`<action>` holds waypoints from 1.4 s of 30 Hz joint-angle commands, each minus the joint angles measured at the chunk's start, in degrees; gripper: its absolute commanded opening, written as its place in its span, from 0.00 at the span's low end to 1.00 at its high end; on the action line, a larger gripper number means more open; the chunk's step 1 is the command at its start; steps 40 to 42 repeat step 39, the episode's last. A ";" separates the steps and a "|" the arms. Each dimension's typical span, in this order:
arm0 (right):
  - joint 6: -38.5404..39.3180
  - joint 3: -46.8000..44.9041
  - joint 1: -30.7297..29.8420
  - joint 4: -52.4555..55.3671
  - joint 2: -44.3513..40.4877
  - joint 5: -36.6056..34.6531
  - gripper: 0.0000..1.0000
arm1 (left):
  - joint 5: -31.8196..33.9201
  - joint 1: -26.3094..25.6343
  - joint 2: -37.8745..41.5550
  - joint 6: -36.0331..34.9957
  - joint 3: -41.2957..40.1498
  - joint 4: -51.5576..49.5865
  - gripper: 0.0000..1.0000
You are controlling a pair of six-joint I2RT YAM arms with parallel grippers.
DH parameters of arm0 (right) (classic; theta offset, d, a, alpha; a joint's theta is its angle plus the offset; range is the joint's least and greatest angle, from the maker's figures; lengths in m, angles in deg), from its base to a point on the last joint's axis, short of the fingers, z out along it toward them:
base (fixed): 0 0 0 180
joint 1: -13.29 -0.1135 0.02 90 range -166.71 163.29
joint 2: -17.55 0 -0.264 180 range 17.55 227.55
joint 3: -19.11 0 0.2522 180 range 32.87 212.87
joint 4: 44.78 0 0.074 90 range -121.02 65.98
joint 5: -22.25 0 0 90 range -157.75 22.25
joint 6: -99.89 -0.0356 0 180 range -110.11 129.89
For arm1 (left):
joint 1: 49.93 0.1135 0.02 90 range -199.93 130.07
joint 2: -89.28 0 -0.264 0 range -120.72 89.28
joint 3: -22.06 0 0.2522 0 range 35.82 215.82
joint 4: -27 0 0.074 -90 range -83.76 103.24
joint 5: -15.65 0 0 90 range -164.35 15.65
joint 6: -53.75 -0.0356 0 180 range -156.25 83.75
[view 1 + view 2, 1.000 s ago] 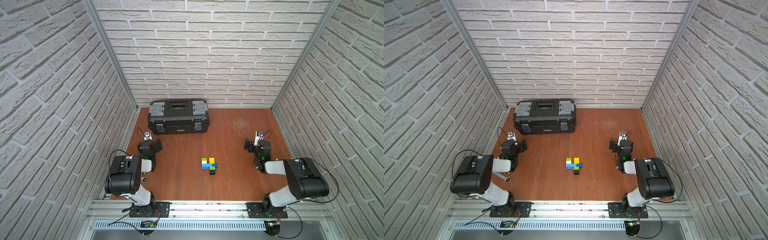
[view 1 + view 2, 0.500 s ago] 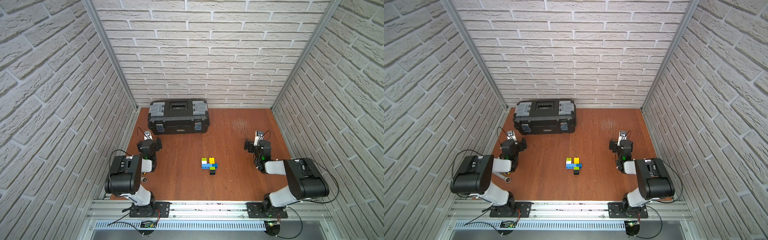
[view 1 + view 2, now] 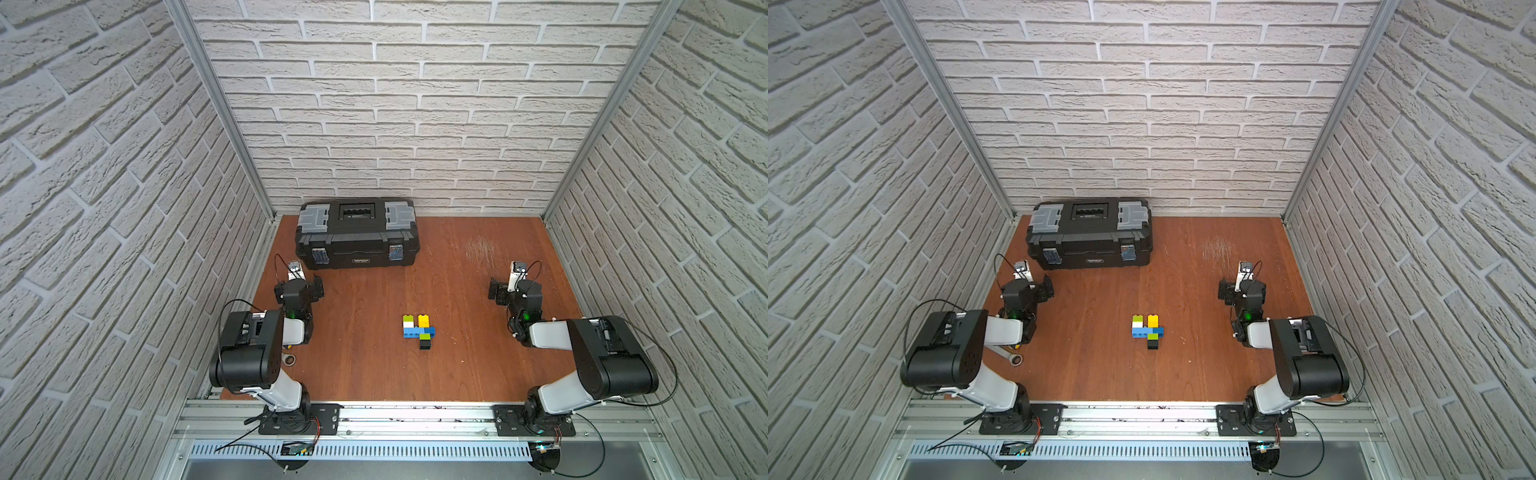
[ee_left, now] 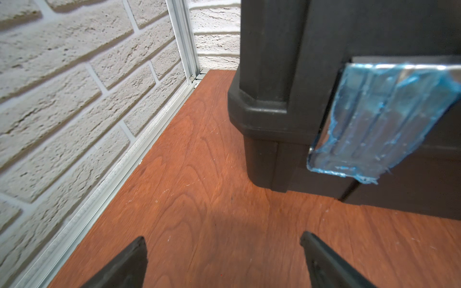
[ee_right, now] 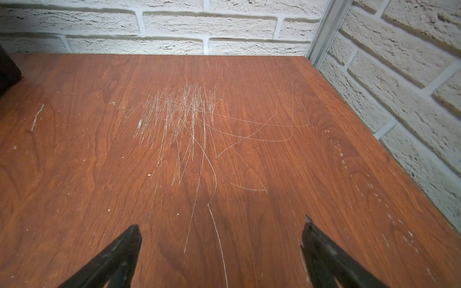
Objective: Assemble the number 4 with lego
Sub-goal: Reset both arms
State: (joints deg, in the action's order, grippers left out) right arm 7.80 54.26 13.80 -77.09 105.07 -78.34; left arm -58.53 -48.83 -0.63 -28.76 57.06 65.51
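Note:
The lego figure, the number 4 (image 3: 419,331) (image 3: 1147,331), lies flat in the middle of the wooden table in both top views. A blue crossbar (image 3: 415,331) carries a green-and-white upright (image 3: 408,321) and a yellow upright (image 3: 423,321); a green and black stem (image 3: 424,341) points toward the front. My left gripper (image 3: 300,286) (image 4: 222,238) is open and empty at the left, near the toolbox. Over scratched bare wood at the right, my right gripper (image 3: 514,287) (image 5: 222,223) is open and empty. Both stand well away from the figure, which neither wrist view shows.
A big black toolbox (image 3: 356,235) (image 4: 299,74) stands shut at the back left, its blue-filmed latch (image 4: 379,119) close ahead of the left gripper. A metal wrench (image 3: 1011,357) lies under the left arm. Brick walls enclose the table (image 3: 374,374) on three sides.

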 commanded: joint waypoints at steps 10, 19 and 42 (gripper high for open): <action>0.68 1.02 -0.43 -1.53 -1.13 0.40 1.00 | 0.53 -0.09 0.04 -0.63 -0.49 2.77 0.98; 0.76 1.09 -0.42 -1.48 -1.13 0.39 1.00 | 0.53 -0.07 0.04 -0.63 -0.54 2.79 0.98; 1.64 1.19 -0.51 -1.56 -0.90 1.75 1.00 | 0.45 -0.11 0.08 -0.63 -0.49 2.81 0.98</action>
